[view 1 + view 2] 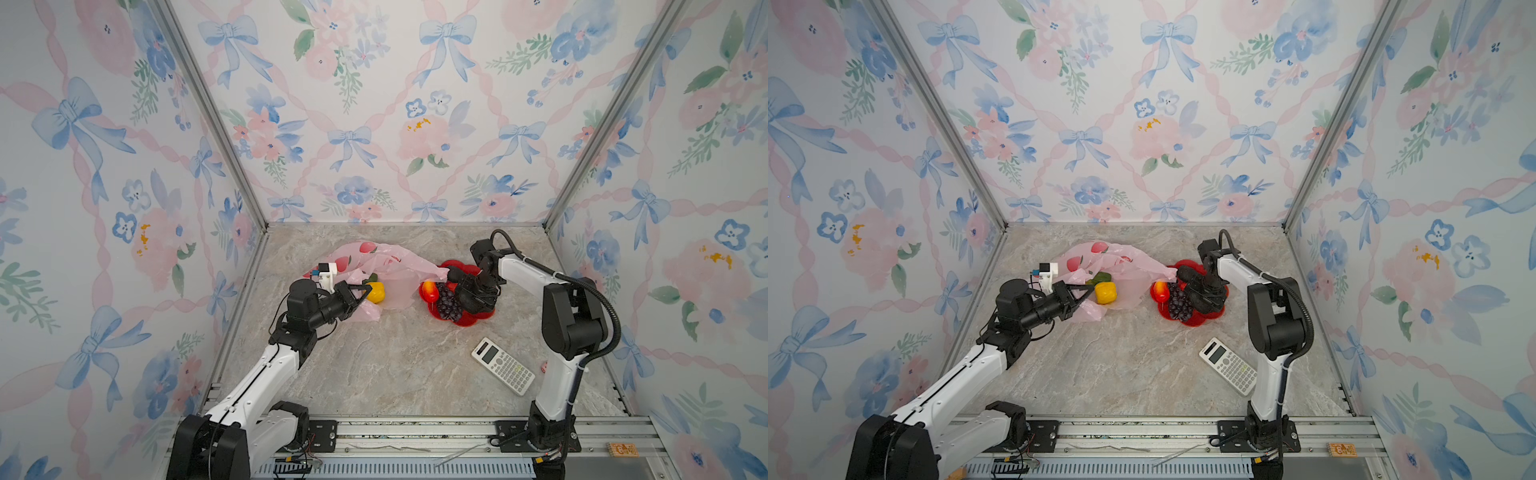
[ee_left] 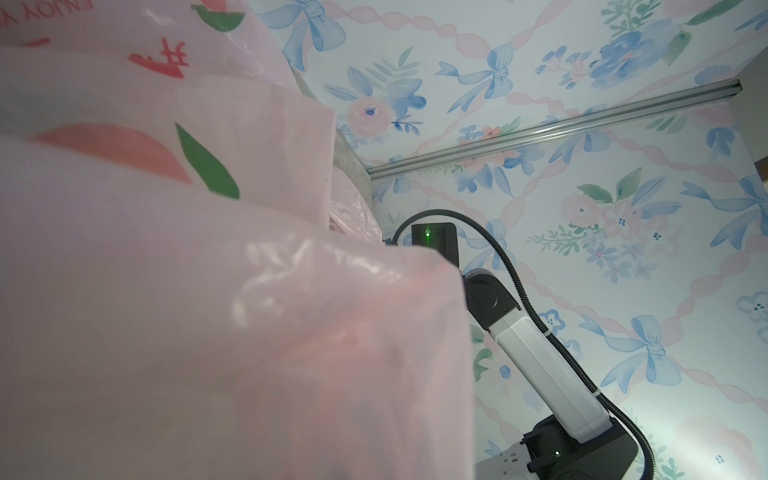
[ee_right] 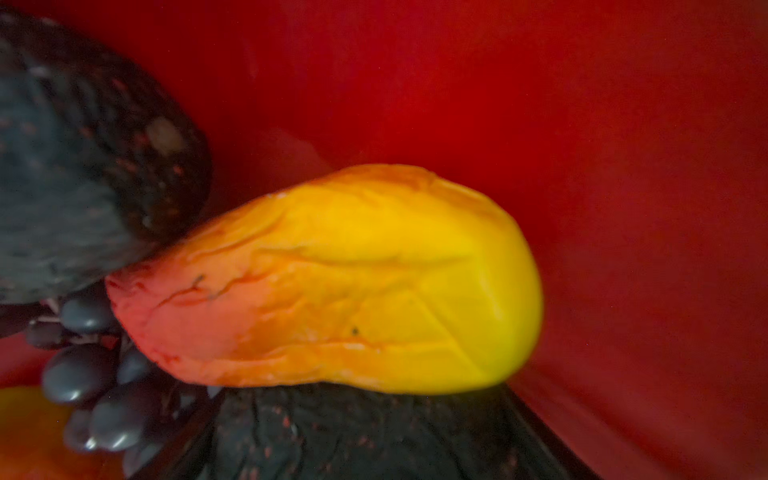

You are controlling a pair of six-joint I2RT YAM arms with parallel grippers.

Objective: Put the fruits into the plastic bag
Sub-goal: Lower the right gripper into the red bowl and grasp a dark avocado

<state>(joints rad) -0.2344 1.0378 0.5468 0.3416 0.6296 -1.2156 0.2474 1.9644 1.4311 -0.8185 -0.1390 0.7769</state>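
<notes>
The pale-pink plastic bag (image 1: 384, 259) with red peach prints lies at the back of the table, its mouth facing front. My left gripper (image 1: 362, 292) is shut on the bag's front edge and holds it up. A yellow bell pepper (image 1: 375, 292) and a dark green fruit (image 1: 371, 277) show in the mouth. In the left wrist view the bag (image 2: 208, 291) hides the jaws. My right gripper (image 1: 467, 296) is down in the red plate (image 1: 465, 320), among a mango (image 3: 353, 282), an avocado (image 3: 83, 174) and grapes (image 3: 95, 374). Its fingers are hidden. Another mango (image 1: 429, 289) lies on the plate's left.
A white calculator (image 1: 503, 371) lies front right, near the right arm's base. A tiny pink figure (image 1: 544, 366) peeks out beside that arm. Flowered walls close in three sides, and a metal rail (image 1: 415, 432) runs along the front edge.
</notes>
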